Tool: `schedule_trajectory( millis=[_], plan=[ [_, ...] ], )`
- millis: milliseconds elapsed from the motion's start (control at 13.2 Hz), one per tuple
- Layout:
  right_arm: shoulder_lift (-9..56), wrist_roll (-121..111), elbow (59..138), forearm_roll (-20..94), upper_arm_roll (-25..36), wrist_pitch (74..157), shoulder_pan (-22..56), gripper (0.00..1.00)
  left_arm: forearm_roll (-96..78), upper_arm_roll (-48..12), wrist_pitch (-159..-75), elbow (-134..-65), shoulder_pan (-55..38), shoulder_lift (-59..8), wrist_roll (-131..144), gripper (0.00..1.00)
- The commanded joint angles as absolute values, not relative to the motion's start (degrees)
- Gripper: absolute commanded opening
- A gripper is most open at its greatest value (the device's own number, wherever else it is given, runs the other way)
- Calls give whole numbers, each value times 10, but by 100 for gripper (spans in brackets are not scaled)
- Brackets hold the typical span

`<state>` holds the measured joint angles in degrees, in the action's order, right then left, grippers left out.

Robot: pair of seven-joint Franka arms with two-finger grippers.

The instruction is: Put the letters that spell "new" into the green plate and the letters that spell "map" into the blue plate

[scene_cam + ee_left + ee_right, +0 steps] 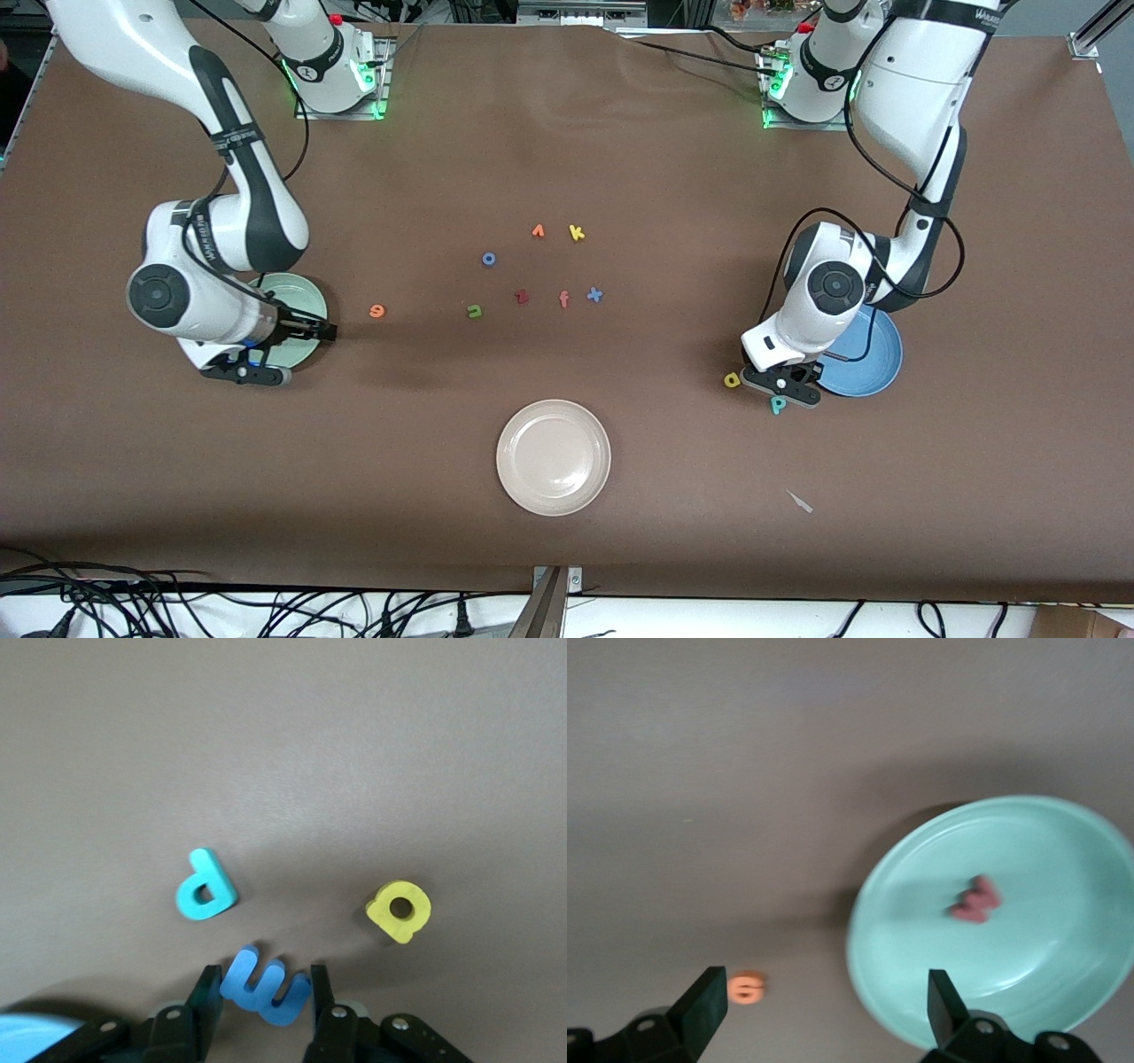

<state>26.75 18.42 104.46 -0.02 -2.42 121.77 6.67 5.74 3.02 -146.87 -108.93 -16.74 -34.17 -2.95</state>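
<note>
The blue m (266,990) lies on the table with my left gripper (264,973) down around it, one finger against each end. In the front view that gripper (785,386) hides the m, beside the blue plate (873,363). The yellow a (732,380) and teal p (778,405) lie just beside it. My right gripper (285,353) hangs open and empty over the rim of the green plate (301,292). The pinkish-red w (974,901) rests in that plate. The orange e (377,310) and green n (475,310) lie toward the table's middle.
A beige-white plate (554,456) sits nearest the front camera. Mid-table lie a dark red z (521,297), red f (563,299), blue x (594,294), blue o (488,259), an orange piece (538,231) and yellow k (577,233). A white scrap (800,501) lies near the front.
</note>
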Motion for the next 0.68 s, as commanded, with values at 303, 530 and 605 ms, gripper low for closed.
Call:
schedule_trajectory(
  millis=[303,530,605],
  plan=[
    [221,289,1194,6,-74,1396,68,100,76,35,-1399,-1097,-162,-277,-37,39],
    [222,289,1279,3,-83,1535,69,100,76,35,-1376,-1113,-102,-249,-96,40],
    [227,287,1285,1,-83,1548,69,100,71,35,-1375,-1121,-86,-247,-120,40]
  ],
)
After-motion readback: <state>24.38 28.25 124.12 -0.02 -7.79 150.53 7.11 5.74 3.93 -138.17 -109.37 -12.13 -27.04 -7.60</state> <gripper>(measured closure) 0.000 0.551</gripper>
